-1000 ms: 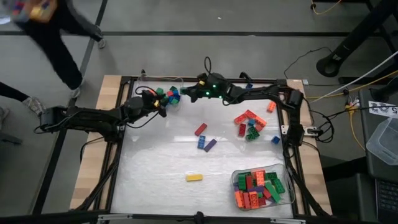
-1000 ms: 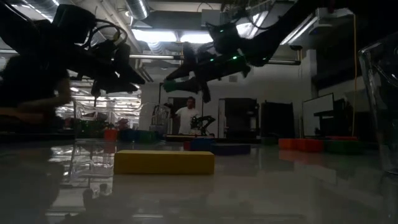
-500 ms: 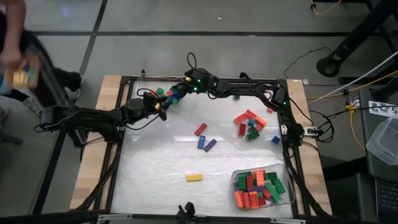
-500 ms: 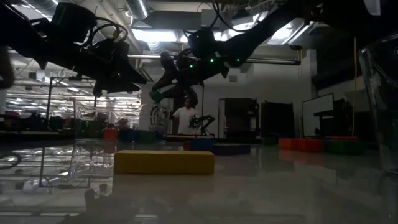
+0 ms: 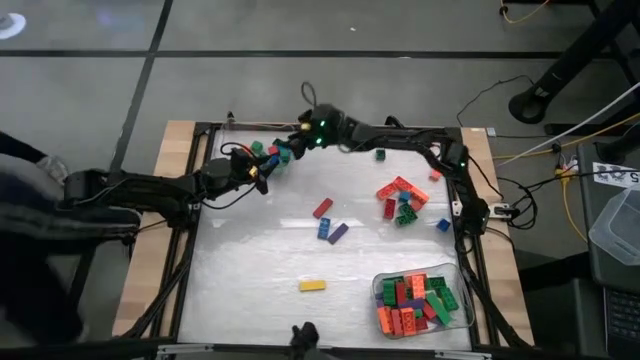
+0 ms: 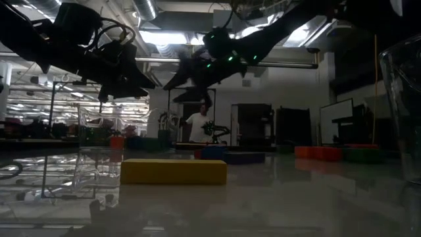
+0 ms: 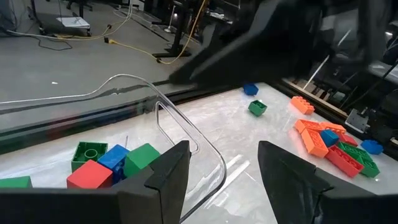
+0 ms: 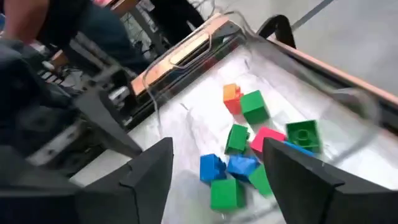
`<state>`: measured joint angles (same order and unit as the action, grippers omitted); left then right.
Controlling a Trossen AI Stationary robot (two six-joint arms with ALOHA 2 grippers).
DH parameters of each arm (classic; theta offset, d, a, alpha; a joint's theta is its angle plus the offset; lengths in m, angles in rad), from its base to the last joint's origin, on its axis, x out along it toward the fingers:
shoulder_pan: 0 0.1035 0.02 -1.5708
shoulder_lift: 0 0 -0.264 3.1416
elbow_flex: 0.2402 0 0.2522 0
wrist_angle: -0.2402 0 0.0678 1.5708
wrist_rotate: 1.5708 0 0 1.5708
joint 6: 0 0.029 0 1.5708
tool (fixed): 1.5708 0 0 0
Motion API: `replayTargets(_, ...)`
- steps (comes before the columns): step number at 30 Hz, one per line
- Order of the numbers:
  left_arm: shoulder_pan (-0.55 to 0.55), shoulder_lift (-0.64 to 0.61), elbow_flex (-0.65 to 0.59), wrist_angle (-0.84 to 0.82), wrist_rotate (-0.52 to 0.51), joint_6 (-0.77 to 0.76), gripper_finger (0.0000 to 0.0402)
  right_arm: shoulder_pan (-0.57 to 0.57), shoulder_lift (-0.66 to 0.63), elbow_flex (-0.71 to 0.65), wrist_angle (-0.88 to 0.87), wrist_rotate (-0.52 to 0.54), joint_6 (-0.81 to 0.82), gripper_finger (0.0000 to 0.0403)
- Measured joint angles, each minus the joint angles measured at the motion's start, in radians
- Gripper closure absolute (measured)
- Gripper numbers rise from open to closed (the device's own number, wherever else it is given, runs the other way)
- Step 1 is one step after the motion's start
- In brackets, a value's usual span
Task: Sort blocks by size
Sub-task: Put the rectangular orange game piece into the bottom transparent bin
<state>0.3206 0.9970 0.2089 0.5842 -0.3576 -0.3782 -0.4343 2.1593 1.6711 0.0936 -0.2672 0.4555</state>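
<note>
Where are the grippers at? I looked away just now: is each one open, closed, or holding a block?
Left gripper: open, empty, beside the clear tray.
Right gripper: open, empty, above the small blocks in that tray.

You see two dark, slim, jointed arms. The right arm (image 5: 400,140) carries small green lights glowing near its wrist, with a black cable looping above it. The left arm (image 5: 150,188) shows red and orange wiring at its wrist. Both end in broad, flat, matte black fingers (image 7: 165,171).
</note>
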Motion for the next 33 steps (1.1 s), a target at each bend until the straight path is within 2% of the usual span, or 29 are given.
replayTargets(3,0.0,0.0,0.0,0.0,0.0,0.001,0.0224,-0.046,-0.067,0.002,-0.131,-0.041,-0.001,0.0158)
replayTargets(8,0.0,0.0,0.0,-0.006,0.0,0.023,0.0224,-0.128,-0.161,0.001,-0.514,-0.001,-0.04,0.0157)
replayTargets(12,0.0,0.0,0.0,-0.006,0.0,0.045,0.0224,-0.185,-0.196,0.001,-0.808,0.107,-0.083,0.0157)
replayTargets(16,0.001,0.0,0.0,-0.006,0.0,0.045,0.0224,-0.225,-0.187,-0.001,-1.005,0.216,-0.094,0.0157)
replayTargets(23,0.001,0.0,0.0,-0.005,0.0,0.045,0.0224,-0.246,-0.168,-0.037,-1.13,0.282,0.064,0.0157)
replayTargets(29,0.001,0.0,0.0,-0.005,0.0,0.042,0.0224,-0.256,-0.167,-0.092,-1.167,0.345,0.118,0.0157)
replayTargets(33,0.001,0.0,0.0,-0.005,0.0,0.042,0.0224,-0.264,-0.167,-0.126,-1.167,0.345,0.149,0.0157)
